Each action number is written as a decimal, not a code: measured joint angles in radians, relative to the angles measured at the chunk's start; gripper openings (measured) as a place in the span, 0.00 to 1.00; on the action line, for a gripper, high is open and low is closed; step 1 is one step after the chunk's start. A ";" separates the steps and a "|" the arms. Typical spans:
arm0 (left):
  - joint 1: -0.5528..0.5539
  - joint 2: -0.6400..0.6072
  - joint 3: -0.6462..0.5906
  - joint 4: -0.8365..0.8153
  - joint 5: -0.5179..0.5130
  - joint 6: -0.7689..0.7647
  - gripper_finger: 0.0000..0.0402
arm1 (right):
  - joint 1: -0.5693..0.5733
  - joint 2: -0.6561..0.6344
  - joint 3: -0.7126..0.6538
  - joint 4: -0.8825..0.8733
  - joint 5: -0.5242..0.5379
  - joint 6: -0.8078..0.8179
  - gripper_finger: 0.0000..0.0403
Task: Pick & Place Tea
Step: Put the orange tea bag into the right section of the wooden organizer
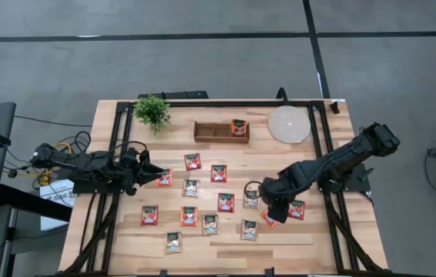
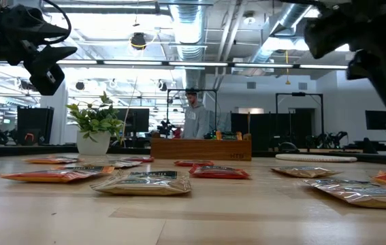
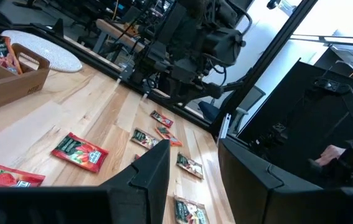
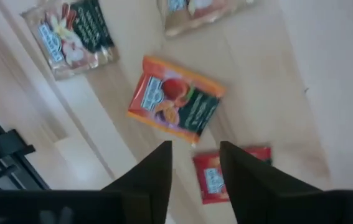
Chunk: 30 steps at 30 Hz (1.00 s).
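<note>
The right gripper (image 4: 195, 158) hangs above the table (image 1: 125, 238) with its two fingers spread apart and nothing between them, out on the side far from the wooden tray (image 1: 221, 131). Straight below it, in its wrist view, are an orange tea packet (image 4: 175, 99) and a red tea packet (image 4: 216, 180), both flat on the wood and clear of the fingers. A pale green-white packet (image 4: 73, 37) lies a bit further off.

The left gripper (image 3: 192, 165) is over by the table's left edge, well away from the tray, fingers also apart and empty. Just beside it in the high view is an orange packet (image 1: 164, 178).

The rest of the tea packets (image 1: 202, 200) are scattered flat over the middle of the table, on the near side of the tray. One packet (image 1: 238, 128) already sits in the tray's right-hand compartment. The round pale disc (image 1: 289, 124) is just right of the tray, and a small potted plant (image 1: 152, 111) is off to the tray's left. A person (image 2: 195, 117) stands in the room behind the table.
</note>
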 joint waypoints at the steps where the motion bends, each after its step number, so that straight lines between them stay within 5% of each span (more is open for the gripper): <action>1: 0.000 0.000 0.000 0.000 0.000 0.000 0.32 | 0.012 0.000 -0.008 0.007 0.000 0.027 0.35; 10: 0.000 0.000 0.000 -0.002 0.000 -0.002 0.32 | 0.059 0.000 -0.099 0.121 0.030 0.187 0.40; 30: 0.000 0.000 0.000 -0.001 0.002 -0.006 0.32 | 0.019 0.000 -0.199 0.242 0.054 0.204 0.37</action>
